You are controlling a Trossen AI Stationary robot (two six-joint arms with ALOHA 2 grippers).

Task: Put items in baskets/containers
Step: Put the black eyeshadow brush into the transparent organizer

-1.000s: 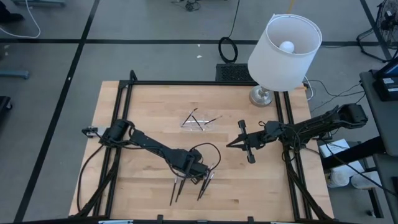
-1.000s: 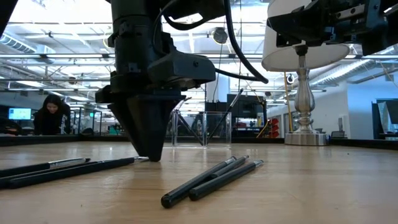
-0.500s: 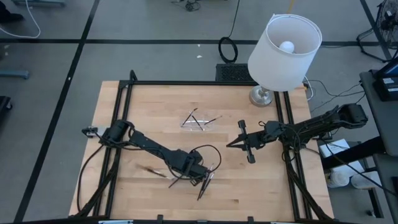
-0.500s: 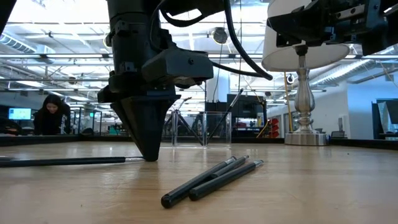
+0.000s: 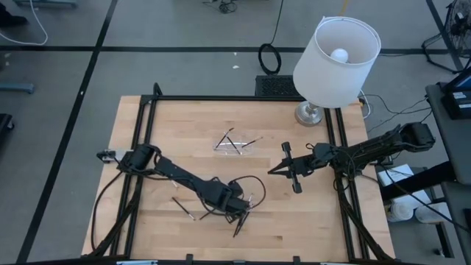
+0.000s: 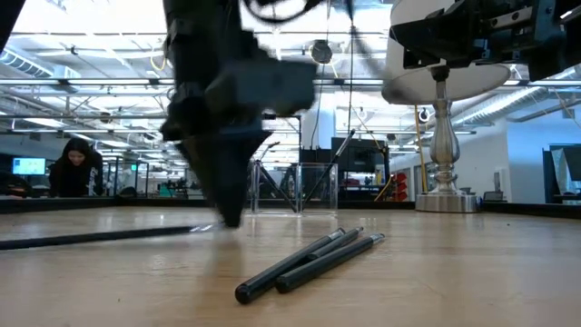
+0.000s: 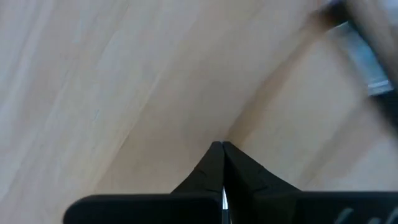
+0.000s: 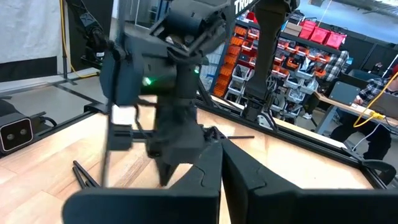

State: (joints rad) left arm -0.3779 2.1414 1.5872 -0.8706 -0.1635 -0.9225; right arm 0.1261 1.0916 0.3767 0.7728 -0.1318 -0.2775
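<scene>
My left gripper (image 5: 229,207) (image 6: 231,216) points down near the table's near edge, shut, its tips (image 7: 222,147) over bare wood. Thin dark sticks lie flat around it. One stick (image 5: 182,207) (image 6: 100,235) lies to its left, and another (image 5: 211,216) lies close by. A pair (image 5: 243,219) (image 6: 313,262) lies side by side to its right. The clear tray (image 5: 234,142) (image 6: 295,189) sits at the table's middle with a few sticks leaning in it. My right gripper (image 5: 274,170) (image 8: 222,155) hovers shut right of centre, holding nothing. My left gripper comes from above with its shut fingertips (image 7: 214,155) down at the wood. The nearest stick's metallic end (image 6: 201,228) lies close beside them. I cannot tell whether the fingers touch it or the table.
A white-shaded lamp (image 5: 336,55) (image 6: 445,136) stands at the far right corner. A black frame rail (image 5: 221,97) rims the table. Bare wood lies between the tray and the near sticks. A person (image 6: 74,168) sits far beyond the table.
My left gripper, shut and low, has turned and shifted a little toward the right. The two sticks that lay together beside it pointing at the near edge have been swept toward the left edge, turned about and parted. The pair on its right stayed put.
</scene>
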